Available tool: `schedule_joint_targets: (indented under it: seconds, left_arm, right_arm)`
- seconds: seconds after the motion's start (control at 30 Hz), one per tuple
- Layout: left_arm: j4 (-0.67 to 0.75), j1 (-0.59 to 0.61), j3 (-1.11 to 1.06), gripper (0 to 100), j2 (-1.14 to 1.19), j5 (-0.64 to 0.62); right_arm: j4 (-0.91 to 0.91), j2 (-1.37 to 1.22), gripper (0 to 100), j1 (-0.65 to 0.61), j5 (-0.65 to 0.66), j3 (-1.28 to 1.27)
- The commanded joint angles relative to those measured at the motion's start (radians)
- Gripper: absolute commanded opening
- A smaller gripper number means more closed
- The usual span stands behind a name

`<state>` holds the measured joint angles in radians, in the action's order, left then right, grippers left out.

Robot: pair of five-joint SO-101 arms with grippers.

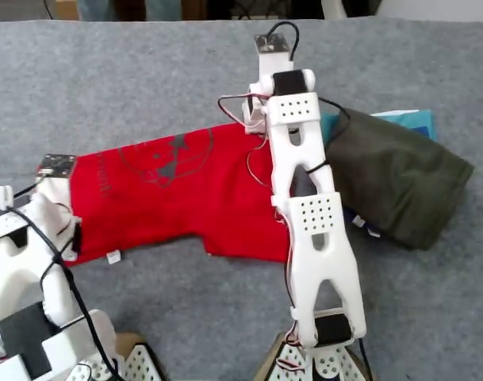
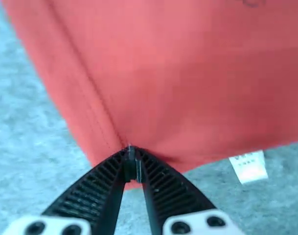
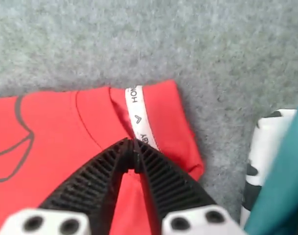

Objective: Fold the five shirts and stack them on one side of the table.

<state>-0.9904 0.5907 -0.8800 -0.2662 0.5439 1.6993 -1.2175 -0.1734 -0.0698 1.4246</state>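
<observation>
A wide band of bare counter [image 1: 106,71] runs along the far side, behind the red shirt [image 1: 162,190], which lies spread across the middle. The right arm [image 1: 312,214] stretches from the near edge over the shirt's right end, walling the middle off from the stack of folded shirts [image 1: 400,182] just beside it on the right. Between the shirt's collar [image 3: 139,112] and that stack, a narrow strip of counter shows. The left arm [image 1: 23,270] blocks the near left corner. Bare counter also lies along the near edge between the two arm bases and in the near right corner.
</observation>
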Motion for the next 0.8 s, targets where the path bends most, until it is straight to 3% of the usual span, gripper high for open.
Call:
schedule_joint_targets:
  seconds: [0.0,0.3,0.5,0.6,0.77]
  left_arm:
    - [0.006,0.03,0.065,3,0.002,0.008]
    - [-0.006,0.028,0.113,3,-0.005,0.008]
    - [-0.166,0.027,0.246,3,-0.138,0.068]
    - [-0.137,0.019,0.32,3,-0.164,0.068]
    - [0.063,-0.044,0.341,3,0.0,0.029]
  right_arm:
    - [-0.011,-0.045,1.5,0.011,0.005,0.008]
    - [0.035,-0.077,1.5,0.021,0.018,0.111]
    - [0.068,-0.013,1.5,0.035,0.041,0.208]
    - [0.068,0.048,1.5,0.035,0.04,0.206]
    - [0.058,0.079,1.5,0.034,0.038,0.214]
